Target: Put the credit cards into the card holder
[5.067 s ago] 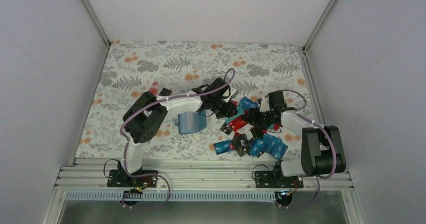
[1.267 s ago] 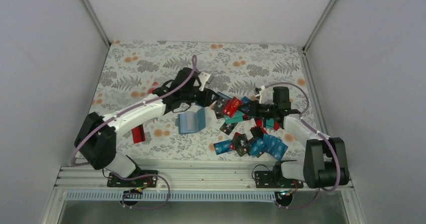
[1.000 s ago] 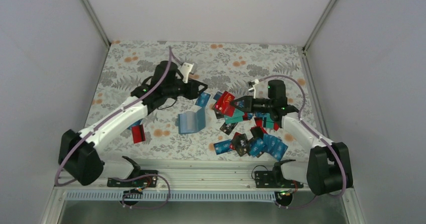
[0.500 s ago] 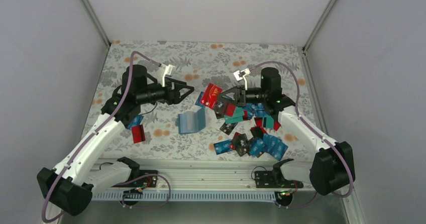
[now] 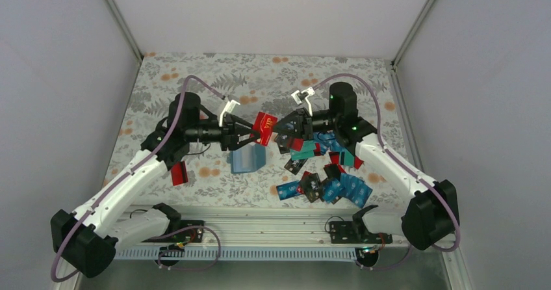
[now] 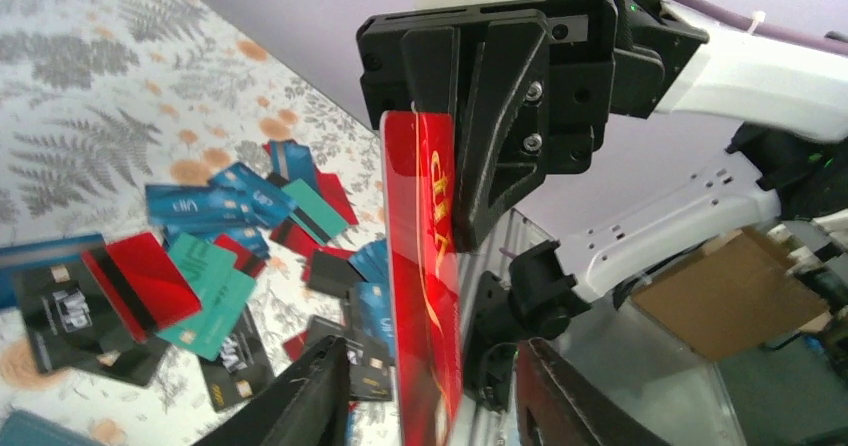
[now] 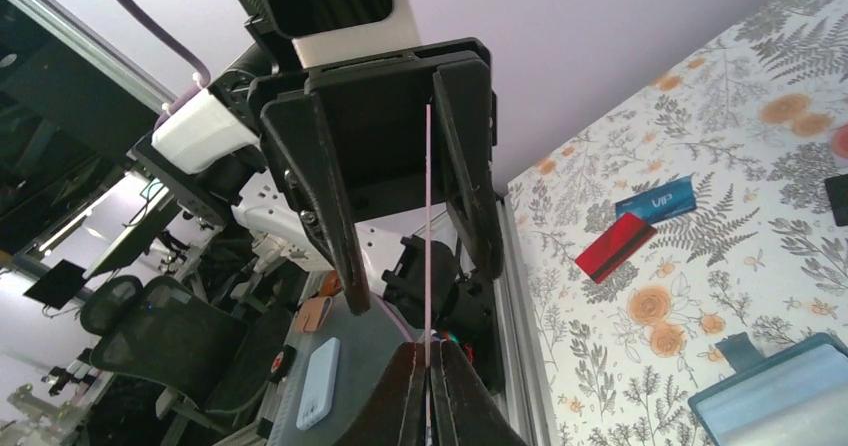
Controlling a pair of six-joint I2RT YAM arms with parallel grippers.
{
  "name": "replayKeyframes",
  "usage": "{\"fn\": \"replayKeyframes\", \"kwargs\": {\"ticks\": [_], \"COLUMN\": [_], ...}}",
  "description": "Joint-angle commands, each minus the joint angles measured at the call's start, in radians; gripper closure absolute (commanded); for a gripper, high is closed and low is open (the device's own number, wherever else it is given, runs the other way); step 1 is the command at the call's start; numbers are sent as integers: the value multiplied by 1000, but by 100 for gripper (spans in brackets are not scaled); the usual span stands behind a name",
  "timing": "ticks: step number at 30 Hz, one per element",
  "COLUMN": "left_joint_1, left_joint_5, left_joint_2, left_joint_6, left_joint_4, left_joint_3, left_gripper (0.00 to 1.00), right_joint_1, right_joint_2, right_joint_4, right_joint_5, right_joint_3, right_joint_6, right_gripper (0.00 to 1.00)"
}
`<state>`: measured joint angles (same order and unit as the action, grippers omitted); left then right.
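Arms converged: right tool point(image 5: 278, 126) pinches red card point(image 5: 264, 128) (held upright) inside the open left tool point(image 5: 247, 134).

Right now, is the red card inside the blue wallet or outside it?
Outside. The red card is up in the air, pinched by the right tool; the blue wallet lies on the table, apart from it.
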<state>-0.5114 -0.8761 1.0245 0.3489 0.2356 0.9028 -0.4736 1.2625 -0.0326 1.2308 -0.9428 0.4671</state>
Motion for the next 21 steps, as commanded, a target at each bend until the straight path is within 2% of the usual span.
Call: {"fn": "replayKeyframes", "kwargs": {"ticks": [1, 5, 7, 9, 10, 11, 12, 14, 18, 21], "left_joint_1": [-19, -31, -32, -32, -32, -32, -32, -32, -33, -35], "left_joint_5": [-19, 14, 41, 60, 69, 75, 82, 94, 98, 96], "left_joint_2": [20, 29, 28, 27, 23, 18, 13, 3, -3, -3], "left_joint_6": [-24, -13, 15, 51, 73, 98, 123, 157, 199, 219], "left_joint_4": [-63, -78, -96, -138, -160, -185, -206, -239, -286, -311], "left_joint_3": [14, 15, 12, 9, 5, 1, -3, -10, -22, -34], "left_gripper": [66, 96, 98, 98, 98, 98, 98, 98, 98, 98], "right_joint_1": [-32, -40, -40, -39, -39, -40, -40, -39, -39, -40], "right_joint_2": [11, 15, 19, 29, 34, 36, 37, 35, 32, 38], "right_joint_4": [12, 32, 51, 63, 65, 64, 55, 20, -39, -84], "right_joint_5": [35, 28, 13, 3, -3, -13, -15, -18, -22, -15], "right_joint_3": [-37, -54, -71, -85, -91, -94, -93, -87, -85, -90], "right_joint_6": [-33, -47, -55, -57, -54, -50, -42, -16, 27, 57], "right_gripper": [96, 96, 95, 79, 63, 56, 53, 52, 62, 65]}}
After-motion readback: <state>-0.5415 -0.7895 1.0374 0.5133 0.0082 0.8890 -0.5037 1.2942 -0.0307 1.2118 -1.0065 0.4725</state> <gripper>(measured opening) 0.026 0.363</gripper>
